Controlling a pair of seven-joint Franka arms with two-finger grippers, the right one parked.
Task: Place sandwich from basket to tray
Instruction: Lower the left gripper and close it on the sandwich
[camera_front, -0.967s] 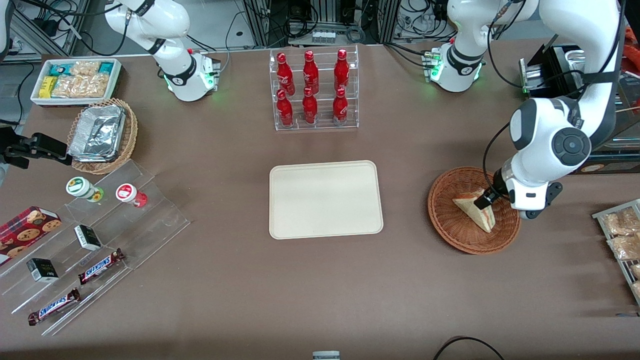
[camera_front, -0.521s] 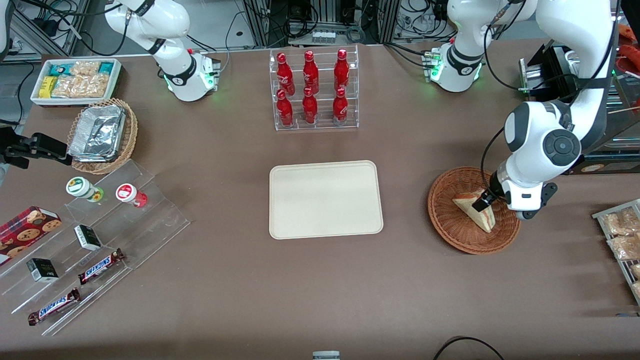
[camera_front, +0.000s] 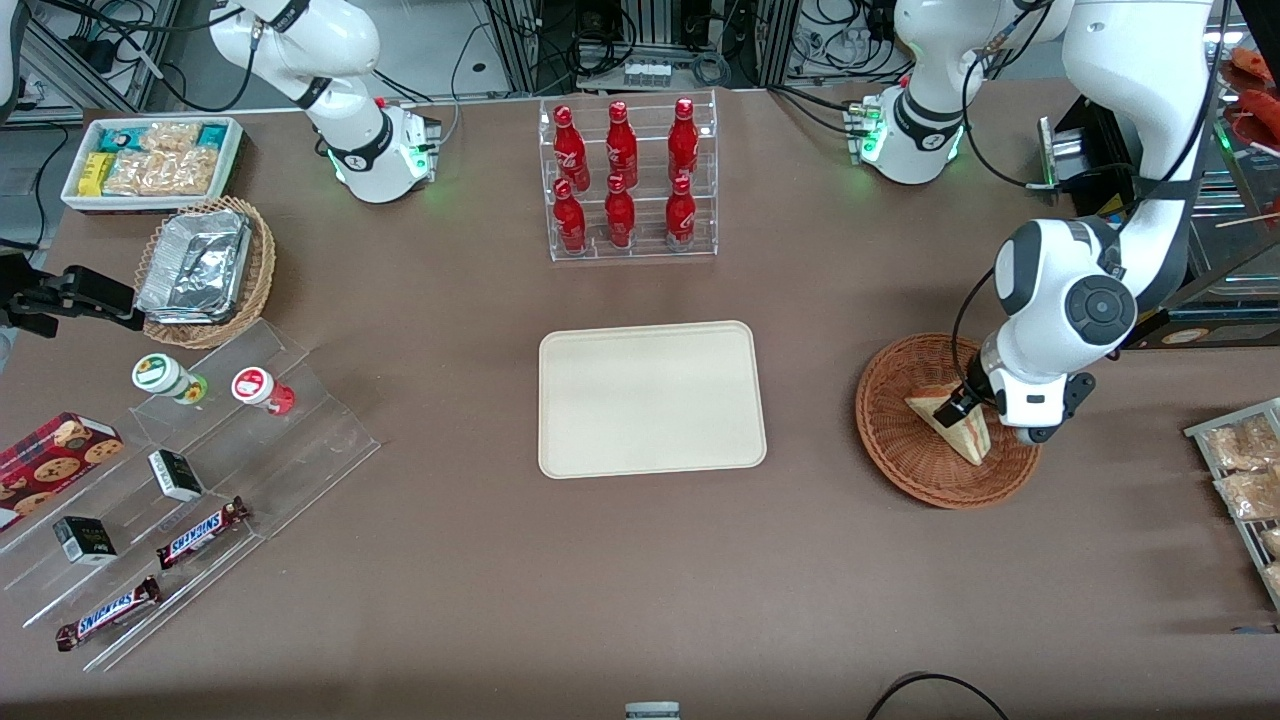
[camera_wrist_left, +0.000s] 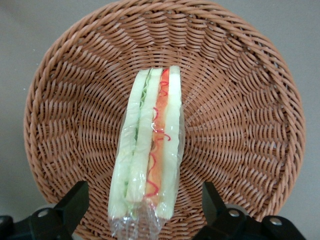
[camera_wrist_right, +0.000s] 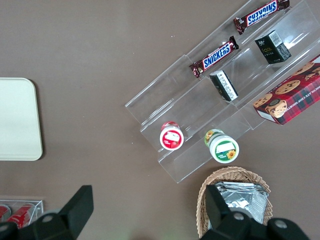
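Inside basket (camera_wrist_left: 240, 90), wrapped sandwich (camera_wrist_left: 150, 150), claw (camera_wrist_left: 145, 210) astride it, seemingly spread, tray (camera_front: 650, 398) bare

Colours of the things on the brown table

The basket (camera_wrist_left: 60, 115) is reddish-brown woven wicker, and the sandwich (camera_wrist_left: 150, 150) in it has pale cream bread with green and red-orange layers under clear wrap. The gripper (camera_wrist_left: 145, 212) over the basket has black fingers (camera_wrist_left: 67, 207) on a white arm. The tray (camera_front: 652, 398) is plain cream-beige. The bottles (camera_front: 622, 175) are bright red in a clear rack. Toward the parked arm's end, a tan basket (camera_front: 255, 280) holds silver foil containers (camera_front: 195, 265).
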